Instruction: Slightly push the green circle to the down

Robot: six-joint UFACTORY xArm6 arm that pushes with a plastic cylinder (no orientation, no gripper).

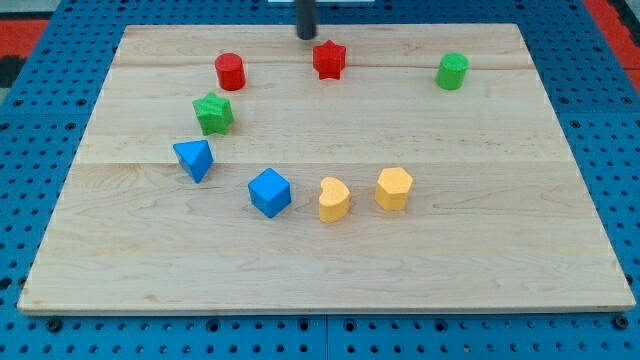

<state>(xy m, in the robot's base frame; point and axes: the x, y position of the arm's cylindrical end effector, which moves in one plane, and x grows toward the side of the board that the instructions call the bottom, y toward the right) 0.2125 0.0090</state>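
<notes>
Wooden board lies on a blue perforated base. My tip sits near the view's top edge of the board, just to the view's left of the red star and slightly above it; a narrow gap appears to separate the two, so no contact noted. The arm ends in a bare dark rod with no fingers, so nothing opens or closes and it has hold of nothing.

Green circle, a short upright cylinder, stands in the view's upper right part of the board, well apart from my tip, with the red star between them. It stands alone, no other block beside it.

Other blocks: red cylinder at upper left, well to the view's left of my tip. Green star just below and left of the red cylinder, near it but apart. Blue triangular block below the green star. Blue cube lower and to the right of that. Yellow heart-like block right of the blue cube, and a yellow block, roughly hexagonal, just beside it on the right; the two yellows are near each other but not touching
</notes>
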